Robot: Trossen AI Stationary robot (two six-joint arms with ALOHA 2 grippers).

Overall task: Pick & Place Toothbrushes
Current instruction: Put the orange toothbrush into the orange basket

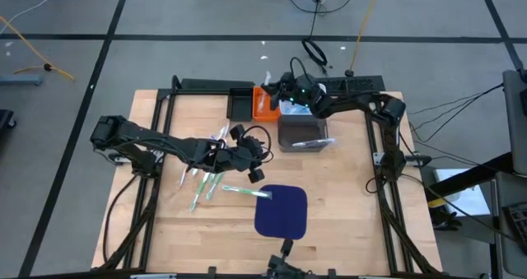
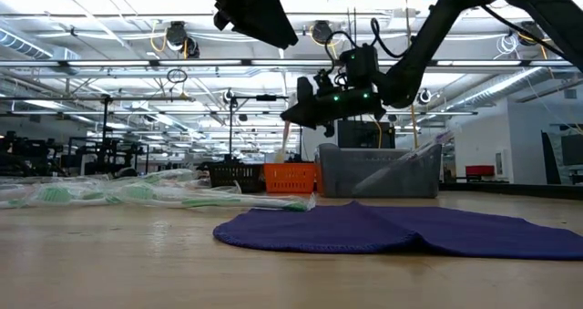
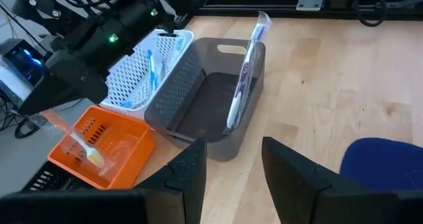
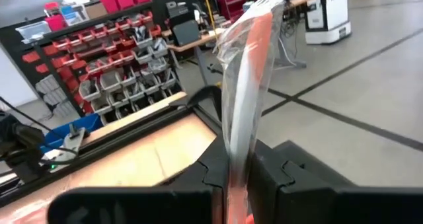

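Several wrapped toothbrushes [image 1: 206, 179] lie in a loose pile on the table's left half. My left gripper [image 1: 254, 165] [image 3: 231, 174] hovers open just right of the pile, touching nothing. My right gripper [image 1: 276, 92] [image 4: 241, 174] is at the far side above the orange bin [image 1: 263, 104] [image 3: 102, 148], shut on one toothbrush in a clear wrapper [image 4: 248, 72] [image 3: 66, 131]. One more toothbrush [image 3: 241, 85] leans against the rim of the grey bin [image 1: 303, 132], its lower end on the bin floor. Blue toothbrushes [image 3: 151, 62] lie in the white basket [image 3: 142, 72]. My right gripper pinches the wrapped toothbrush between its two fingers near its middle. The toothbrush lies crosswise to the fingers, sticking out on both sides. The fingers slant down from the right toward the orange bin, and the brush's lower end [image 3: 89, 154] reaches down into that bin.
A black bin [image 1: 240, 104] stands left of the orange one at the far edge. The dark blue mat [image 1: 282, 211] [image 2: 401, 229] lies flat near the front edge, one toothbrush [image 1: 245, 191] just left of it. Bare wood shows on the right [image 1: 346, 188].
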